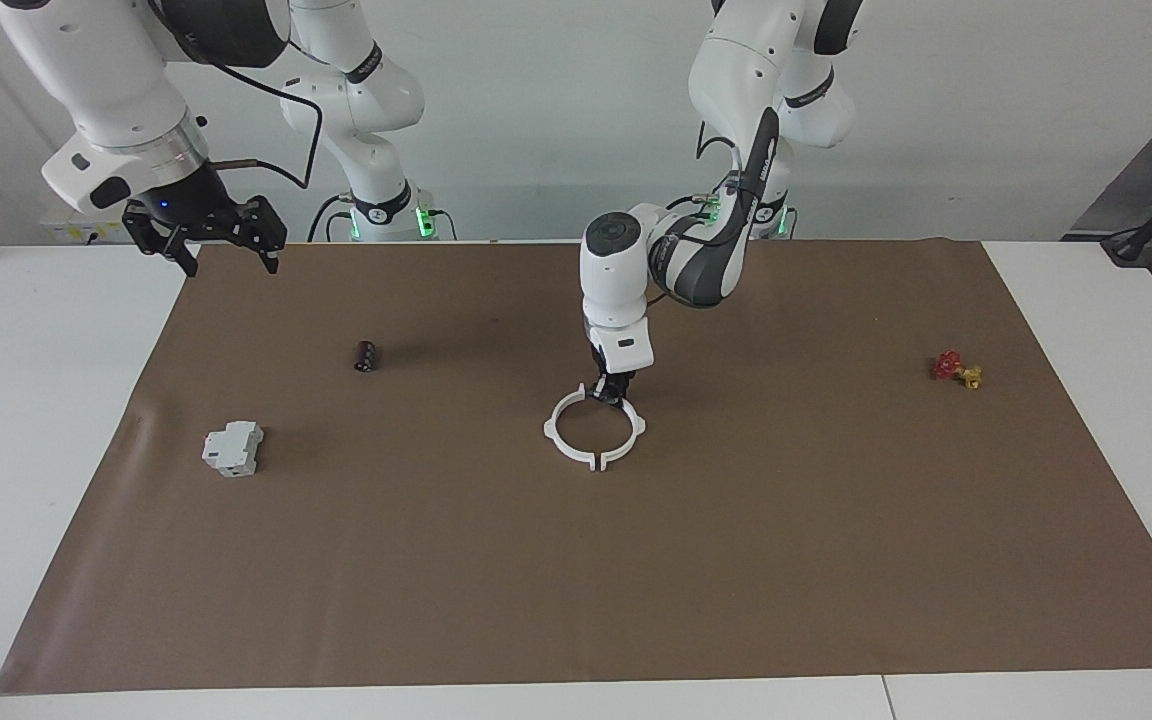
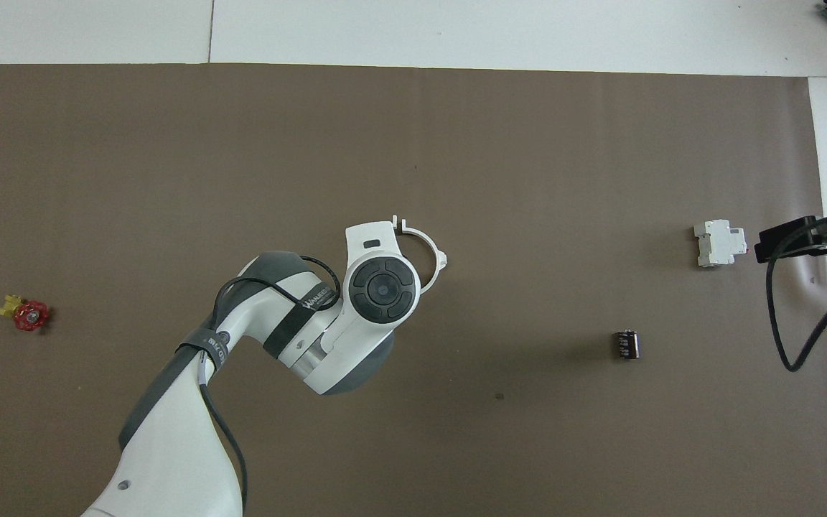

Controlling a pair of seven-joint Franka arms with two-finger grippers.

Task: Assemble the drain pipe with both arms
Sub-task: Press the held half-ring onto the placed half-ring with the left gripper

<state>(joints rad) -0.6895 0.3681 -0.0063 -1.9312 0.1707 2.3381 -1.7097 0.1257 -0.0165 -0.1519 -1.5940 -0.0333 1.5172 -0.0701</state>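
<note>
White plastic made up the drain pipe, two thin half rings lying flat on the brown paper at the middle of the tabletop, their ends almost meeting so that together they drew one ring with small lugs around it. We had the left gripper down at the part of the ring nearest the robots, its fingers together and clamped on one half ring right beside the seam. We judged that grip sensible: held next to the joint, the piece could be nudged toward its partner with little twist. At the seam nearest the camera in the facing view a narrow slit still showed, so we took the ring as nearly joined but not yet snapped shut. From overhead the left arm hid its own half, and only the other arc showed.

We kept the right gripper waiting high over the corner of the paper at the right arm's end, fingers spread wide apart and holding nothing. It would be needed, we thought, to steady the free half.

Away from the work lay a grey-white block, a small black cylinder and, toward the left arm's end, a red and yellow valve.
</note>
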